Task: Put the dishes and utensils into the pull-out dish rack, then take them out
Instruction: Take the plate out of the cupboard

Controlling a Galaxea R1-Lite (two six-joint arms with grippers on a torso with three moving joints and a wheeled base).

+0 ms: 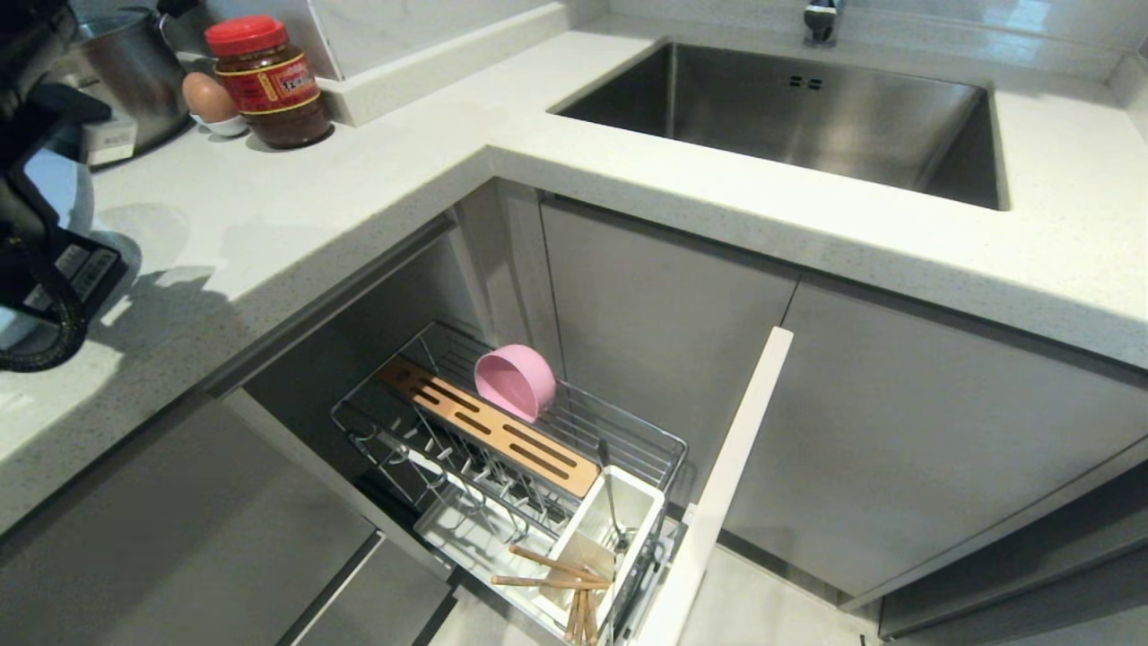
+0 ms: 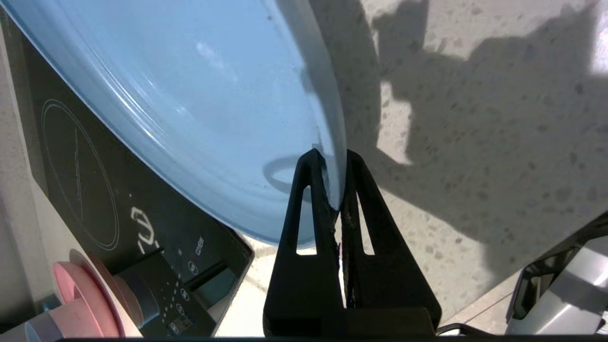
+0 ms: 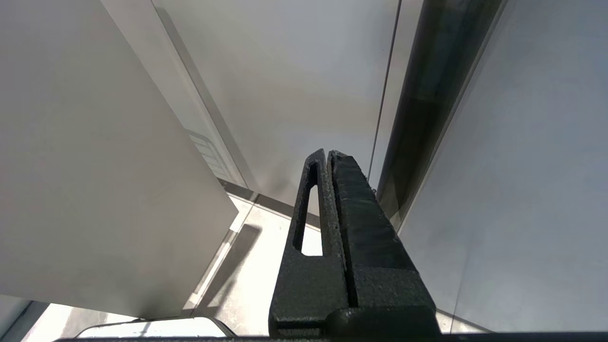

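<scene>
I have the left gripper (image 2: pixel 335 178) clenched on the rim of the light-blue plate (image 2: pixel 190 95) above the counter (image 1: pixel 269 224) at far left. Right gripper (image 3: pixel 327 161) parked, pressed together, empty.

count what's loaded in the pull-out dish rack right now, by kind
pink bowl: 1
silver metal utensil: 1
wooden chopsticks: 4 sticks showing
total: 6
</scene>
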